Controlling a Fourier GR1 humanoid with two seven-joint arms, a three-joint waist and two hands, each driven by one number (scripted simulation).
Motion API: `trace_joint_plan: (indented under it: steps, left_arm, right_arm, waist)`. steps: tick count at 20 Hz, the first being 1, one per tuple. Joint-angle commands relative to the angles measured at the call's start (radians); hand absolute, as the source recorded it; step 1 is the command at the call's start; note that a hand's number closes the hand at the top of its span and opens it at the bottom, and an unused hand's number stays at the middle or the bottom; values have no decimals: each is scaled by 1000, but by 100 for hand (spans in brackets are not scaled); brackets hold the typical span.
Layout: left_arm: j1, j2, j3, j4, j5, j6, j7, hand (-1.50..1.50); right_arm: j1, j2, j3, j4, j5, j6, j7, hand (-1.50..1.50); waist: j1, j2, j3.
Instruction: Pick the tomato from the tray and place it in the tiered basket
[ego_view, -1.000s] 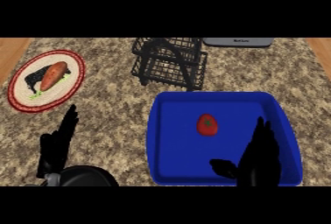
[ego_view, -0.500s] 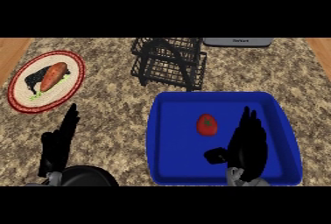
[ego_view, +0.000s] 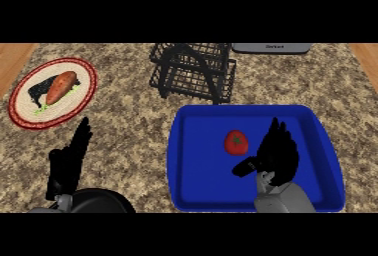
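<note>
Blue tray (ego_view: 325, 150) sits on the counter at about 4 o'clock, the red tomato (ego_view: 235, 142) lying loose near its middle; right hand (ego_view: 275, 155) hovers just beside the tomato at its 4 o'clock, fingers straight, thumb spread toward it, holding nothing — likely lined up so the fruit falls between thumb and fingers. Black tiered basket (ego_view: 193, 72) stands at 12 o'clock, beyond the tray's far rim, a short carry away. Left hand (ego_view: 70, 160) rests open at 8 o'clock, fingers up.
</note>
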Motion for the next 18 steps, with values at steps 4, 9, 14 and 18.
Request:
trace_joint_plan:
  steps: [4,9,14,18]
  left_arm:
    - [35,-53,-19,37,12,-19,-23,0]
    - [45,-71,-29,-2,8,-19,3,0]
    - [24,-76,-18,22,-9,-20,-5,0]
    - [29,-99,-18,39,-23,-9,-16,0]
  right_arm:
    - [-87,9,-21,99,-90,29,241,-150]
    - [-134,9,-53,156,-112,22,241,-150]
    - [-124,9,-26,183,-169,24,241,-150]
    - [-137,9,-67,244,-200,-21,241,-150]
  waist:
    - [3,3,-11]
    - [4,0,-10]
    - [-10,-1,-10]
    - [-11,3,-9]
